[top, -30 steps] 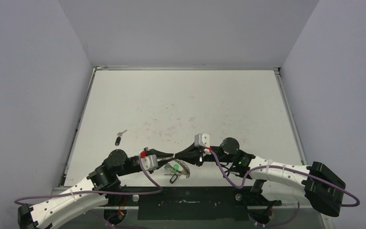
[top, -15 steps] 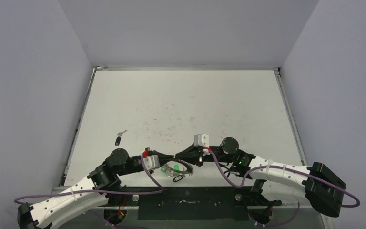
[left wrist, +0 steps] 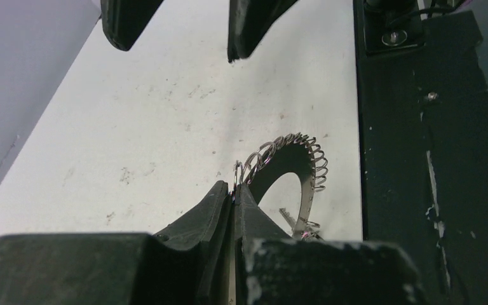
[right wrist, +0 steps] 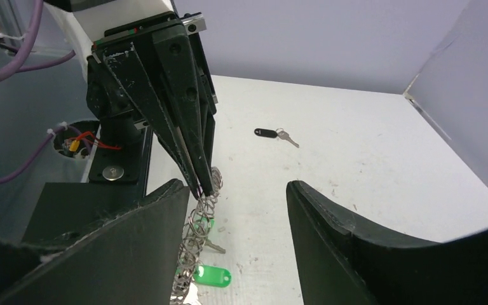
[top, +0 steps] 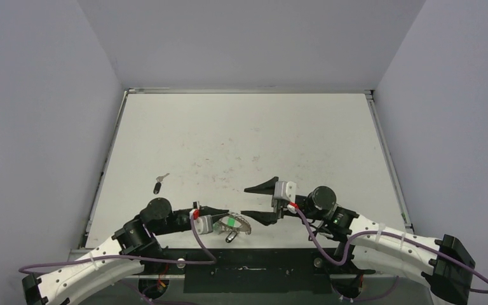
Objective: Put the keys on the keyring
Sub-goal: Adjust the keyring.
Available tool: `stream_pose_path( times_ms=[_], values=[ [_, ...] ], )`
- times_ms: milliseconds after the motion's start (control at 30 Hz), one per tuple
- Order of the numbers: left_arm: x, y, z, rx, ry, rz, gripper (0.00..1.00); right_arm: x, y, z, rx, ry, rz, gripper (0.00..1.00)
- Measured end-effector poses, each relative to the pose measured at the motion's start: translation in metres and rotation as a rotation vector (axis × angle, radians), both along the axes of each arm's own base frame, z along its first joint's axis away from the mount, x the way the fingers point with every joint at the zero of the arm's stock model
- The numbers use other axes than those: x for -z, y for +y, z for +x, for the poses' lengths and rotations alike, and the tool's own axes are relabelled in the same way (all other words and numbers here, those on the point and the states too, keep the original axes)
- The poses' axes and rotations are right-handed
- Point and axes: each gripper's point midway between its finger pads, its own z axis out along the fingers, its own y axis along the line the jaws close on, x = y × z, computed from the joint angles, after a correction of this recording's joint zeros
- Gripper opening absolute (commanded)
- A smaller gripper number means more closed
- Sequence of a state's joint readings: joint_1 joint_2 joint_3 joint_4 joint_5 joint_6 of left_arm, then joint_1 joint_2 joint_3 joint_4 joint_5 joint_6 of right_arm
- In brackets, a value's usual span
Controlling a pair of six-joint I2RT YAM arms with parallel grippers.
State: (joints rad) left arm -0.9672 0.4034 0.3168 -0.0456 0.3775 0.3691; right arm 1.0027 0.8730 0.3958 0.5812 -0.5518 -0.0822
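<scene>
My left gripper (top: 224, 213) (left wrist: 234, 192) is shut on the scalloped rim of the keyring (top: 244, 225) (left wrist: 315, 160), holding the hoop tilted well above the table near the front edge. A green-headed key (top: 231, 222) (right wrist: 213, 276) and a small silver key (right wrist: 216, 246) are at the ring. I cannot tell whether they are threaded on it. A black-headed key (top: 157, 187) (right wrist: 266, 132) lies apart on the left of the table, a silver key (right wrist: 287, 136) attached to it. My right gripper (top: 244, 201) (right wrist: 235, 185) stands open just right of the ring, holding nothing.
A black base plate (top: 248, 276) runs along the near edge right beside the ring. The table (top: 248, 140) is stained white, with grey walls on three sides. Purple cables (top: 200, 238) loop off both wrists.
My right gripper has opened and drawn back to the right, off the keyring. The left gripper has closed on the ring's rim and keeps it, almost in the same place.
</scene>
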Motion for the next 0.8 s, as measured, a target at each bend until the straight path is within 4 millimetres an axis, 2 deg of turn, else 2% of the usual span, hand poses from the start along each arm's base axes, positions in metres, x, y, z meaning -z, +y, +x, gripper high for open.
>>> stream_pose_path(
  times_ms=[100, 267, 533, 800],
  values=[
    [0.0, 0.003, -0.001, 0.026, -0.072, 0.029, 0.0, -0.004, -0.006, 0.001, 0.019, -0.027, 0.0, 0.62],
    [-0.005, 0.006, -0.005, 0.086, -0.233, 0.054, 0.0, 0.002, -0.01, 0.002, 0.038, -0.033, -0.032, 0.63],
    [-0.024, 0.01, -0.012, 0.147, -0.489, 0.015, 0.0, 0.012, -0.012, 0.004, 0.051, -0.025, -0.07, 0.65],
    [-0.019, 0.011, -0.015, 0.171, -0.554, 0.012, 0.0, 0.014, -0.012, 0.006, 0.057, -0.038, -0.08, 0.66]
  ],
)
